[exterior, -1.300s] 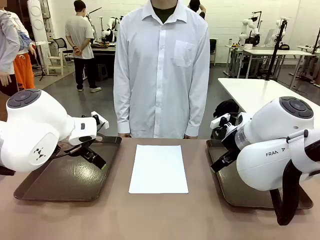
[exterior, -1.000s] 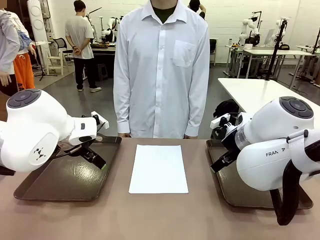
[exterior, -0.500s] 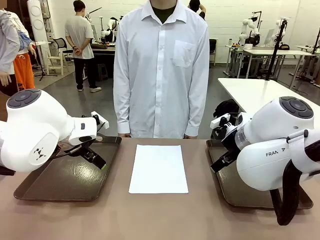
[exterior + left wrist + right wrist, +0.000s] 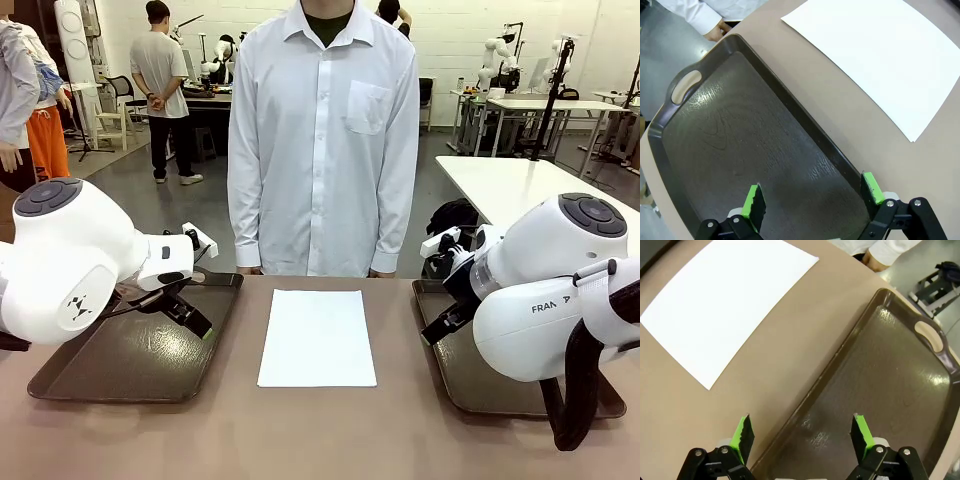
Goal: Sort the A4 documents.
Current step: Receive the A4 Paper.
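Lying flat at the middle of the table, the A4 documents (image 4: 317, 337) show as one blank white rectangle, long edges running from me toward the person. Whether that is a single sheet or a thin pile I cannot tell. I judge they sit there because it is neutral ground, within reach of both my arms and not yet given to either side.

At nine o'clock from the paper is the left tray (image 4: 130, 365) and at three o'clock the right tray (image 4: 480, 390). Both are dark brown, handled and bare where I can see them, each parted from the paper by a strip of tabletop. They flank it, I think, as the two places to sort into.

My left gripper (image 4: 812, 192) hangs above the left tray, green pads spread wide with nothing between them. My right gripper (image 4: 801, 432) hovers astride the inner rim of the right tray, likewise released and empty. The sorting looks not yet begun.

The table (image 4: 320, 430) is smooth, matt brown, so thin paper will likely hug it and offer little edge to pinch. At twelve o'clock the person (image 4: 322, 140) stands close against the far edge in a white shirt. Beyond is an open workshop with a grey floor, white tables and other people standing about.
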Robot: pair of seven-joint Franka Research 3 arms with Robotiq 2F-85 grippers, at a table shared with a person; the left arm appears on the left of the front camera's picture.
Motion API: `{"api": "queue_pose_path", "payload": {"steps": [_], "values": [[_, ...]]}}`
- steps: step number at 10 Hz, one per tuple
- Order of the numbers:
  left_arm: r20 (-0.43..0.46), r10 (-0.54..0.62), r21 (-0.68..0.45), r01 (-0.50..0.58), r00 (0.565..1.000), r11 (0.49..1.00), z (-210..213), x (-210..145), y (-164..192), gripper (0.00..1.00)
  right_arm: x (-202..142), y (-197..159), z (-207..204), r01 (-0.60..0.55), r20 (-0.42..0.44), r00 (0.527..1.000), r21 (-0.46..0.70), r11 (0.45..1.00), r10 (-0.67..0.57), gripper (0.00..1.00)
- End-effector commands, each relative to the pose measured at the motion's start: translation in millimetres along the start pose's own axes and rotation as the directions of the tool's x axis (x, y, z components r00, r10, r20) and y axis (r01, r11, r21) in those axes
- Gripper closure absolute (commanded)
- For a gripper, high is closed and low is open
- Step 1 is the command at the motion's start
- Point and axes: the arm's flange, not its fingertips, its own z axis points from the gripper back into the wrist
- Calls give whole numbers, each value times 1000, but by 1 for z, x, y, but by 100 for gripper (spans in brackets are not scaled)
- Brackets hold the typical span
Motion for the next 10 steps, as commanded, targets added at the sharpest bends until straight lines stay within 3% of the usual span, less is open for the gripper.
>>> {"api": "queue_pose_path", "payload": {"steps": [1,4,6,10], "values": [[0,0,0,0,1000,1000,0,0,0,0,0,0,0,0,0,1000,0,1000,0,0],[0,0,0,0,1000,1000,0,0,0,0,0,0,0,0,0,1000,0,1000,0,0],[41,10,-10,-9,999,1000,31,-12,14,0,-7,-30,38,57,73,995,85,995,-64,0],[177,31,-80,-17,984,997,107,-42,68,0,-34,-107,111,93,169,979,115,989,-111,0]]}}
